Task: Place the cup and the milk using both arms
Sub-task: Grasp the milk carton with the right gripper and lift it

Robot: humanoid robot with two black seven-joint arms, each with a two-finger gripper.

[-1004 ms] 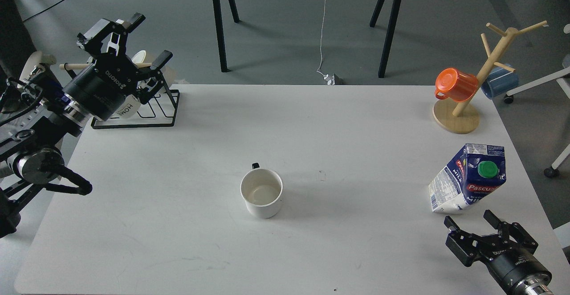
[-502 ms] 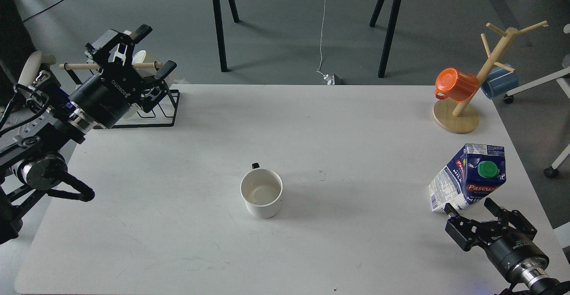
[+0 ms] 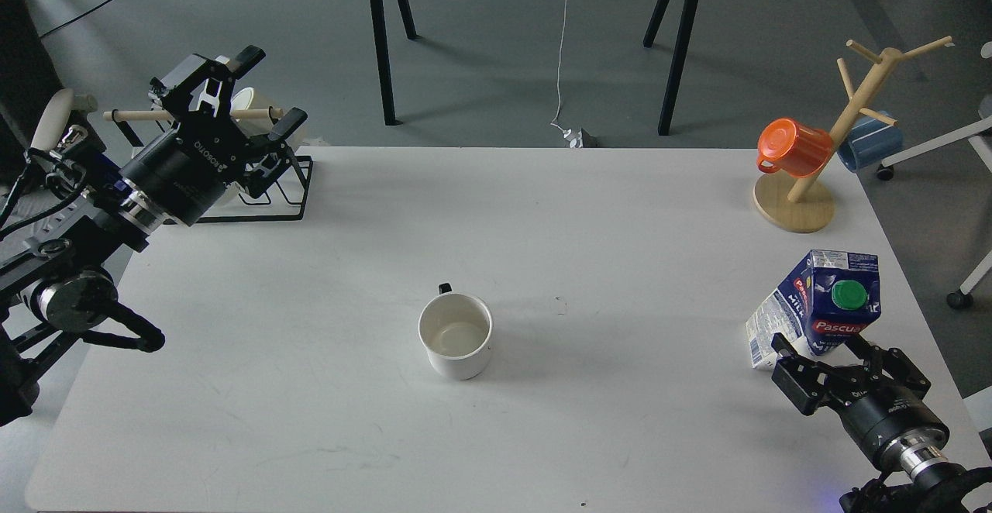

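On the white rectangular table [image 3: 589, 211] a white ceramic mug [image 3: 456, 335] with a dark handle stands upright near the middle, its open mouth showing and its handle turned to the far side. At the near right stands a blue and white gable-top milk carton [image 3: 818, 304] with a green round screw cap; a red label on it reads "Pascual", partly hidden, and small print runs down its white side, too fine to read. The right gripper [image 3: 821, 346] sits at the carton's near base, its two black fingers [image 3: 784, 341] spread wide to either side of the carton's lower part; whether they touch it cannot be told, and they hold nothing. The left gripper [image 3: 267, 87], its black body marked "ROBOTIQ", hangs over the far left corner in front of a black wire mug rack [image 3: 287, 195] with a wooden bar, its fingers wide apart and empty. At the far right a pale wooden mug tree [image 3: 798, 207] carries an orange plastic cup [image 3: 794, 147] and a blue cup [image 3: 876, 145].
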